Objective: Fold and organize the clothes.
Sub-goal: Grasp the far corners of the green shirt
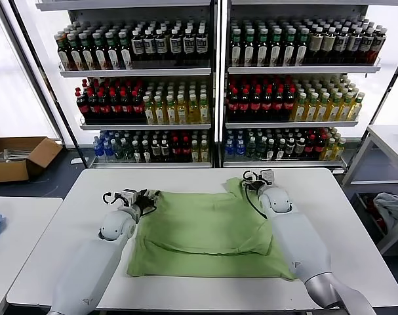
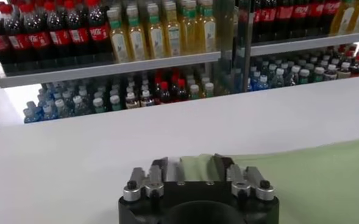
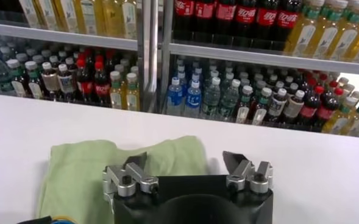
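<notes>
Head view: a light green shirt [image 1: 205, 230], folded into a rumpled rectangle, lies mid-table [image 1: 356, 216], reaching toward the near edge. The left gripper [image 1: 148, 199] sits at its far left corner, the right gripper [image 1: 251, 178] at its far right corner.

Left wrist view: the fingers [image 2: 161, 168] straddle a fold of green cloth; a firm grasp cannot be told.

Right wrist view: the jaws stand apart, released, with the shirt's corner beside one finger [image 3: 133, 164].
</notes>
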You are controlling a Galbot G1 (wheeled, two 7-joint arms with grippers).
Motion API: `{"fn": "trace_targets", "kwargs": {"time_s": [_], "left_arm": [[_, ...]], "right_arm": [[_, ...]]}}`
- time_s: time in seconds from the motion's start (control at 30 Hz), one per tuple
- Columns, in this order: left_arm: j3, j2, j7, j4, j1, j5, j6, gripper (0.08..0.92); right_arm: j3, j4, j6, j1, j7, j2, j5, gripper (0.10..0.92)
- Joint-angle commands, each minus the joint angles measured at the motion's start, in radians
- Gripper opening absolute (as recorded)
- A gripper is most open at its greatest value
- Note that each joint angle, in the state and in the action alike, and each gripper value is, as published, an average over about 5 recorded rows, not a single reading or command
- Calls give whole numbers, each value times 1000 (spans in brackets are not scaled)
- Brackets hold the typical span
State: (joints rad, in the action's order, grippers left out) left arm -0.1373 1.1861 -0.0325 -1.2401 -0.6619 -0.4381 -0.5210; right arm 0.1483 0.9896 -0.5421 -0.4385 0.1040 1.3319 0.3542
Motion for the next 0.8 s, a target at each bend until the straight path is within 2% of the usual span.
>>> {"fn": "trace_targets", "kwargs": {"time_s": [0.03,0.43,0.67,0.8], "left_arm": [[7,-1,0,0,-9,1,-8,455],[6,-12,4,-34,-31,-4,-5,119],[-4,-2,-6,-53,-31,28,69,90],[-13,2,-5,-78,-25,42,126,90]], "right_arm": [[-1,-2,-4,-4,1,0,-2,709],[0,35,8,-35,-12,-24,0,371],[37,83,42,-55,-1,-20,-14,174],[64,134,55,-60,3,-18,-14,106]]}}
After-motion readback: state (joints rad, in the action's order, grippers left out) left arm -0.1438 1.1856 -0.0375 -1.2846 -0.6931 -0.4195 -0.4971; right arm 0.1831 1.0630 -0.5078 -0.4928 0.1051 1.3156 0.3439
